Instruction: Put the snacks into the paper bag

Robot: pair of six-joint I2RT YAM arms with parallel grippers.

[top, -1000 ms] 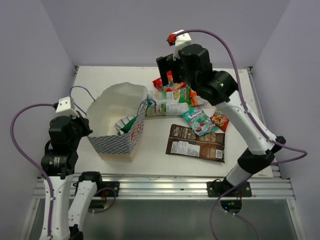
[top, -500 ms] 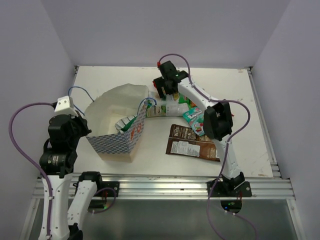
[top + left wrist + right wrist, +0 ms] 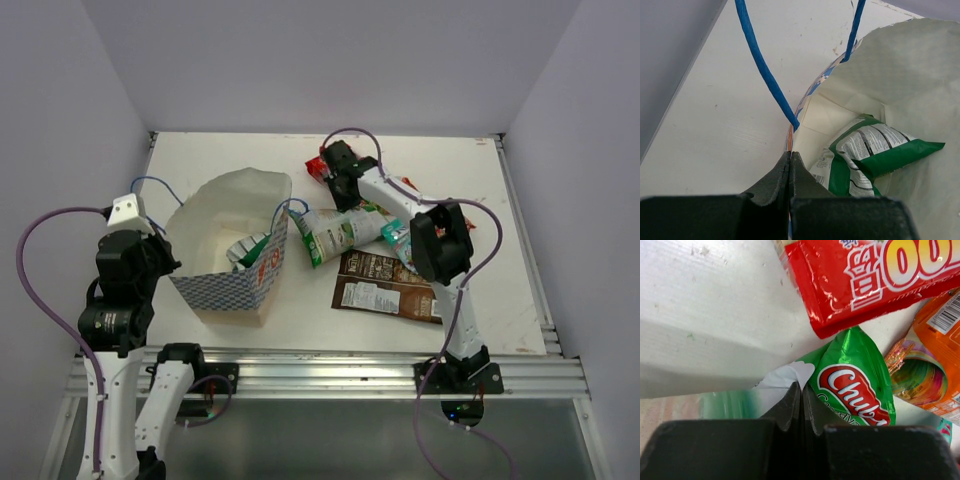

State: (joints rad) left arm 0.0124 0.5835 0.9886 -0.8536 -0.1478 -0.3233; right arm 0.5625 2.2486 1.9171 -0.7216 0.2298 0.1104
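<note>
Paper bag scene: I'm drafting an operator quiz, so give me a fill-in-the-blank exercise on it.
1. The left gripper pinches the paper bag's rim beside a ____ handle.
2. Inside the paper bag lies one ____ chip bag.
3. The right gripper is shut on a second chip bag; the largest snack, lying flat, is ____.
Missing words: blue, green, brown.

Table [image 3: 220, 155] is seen from above and behind the arm bases (whole scene, far off). Left wrist view is aimed down, close, into the paper bag [image 3: 900, 60]. Right wrist view is held close over the snacks [image 3: 855, 385]. Both areas are shared with the top view.
</note>
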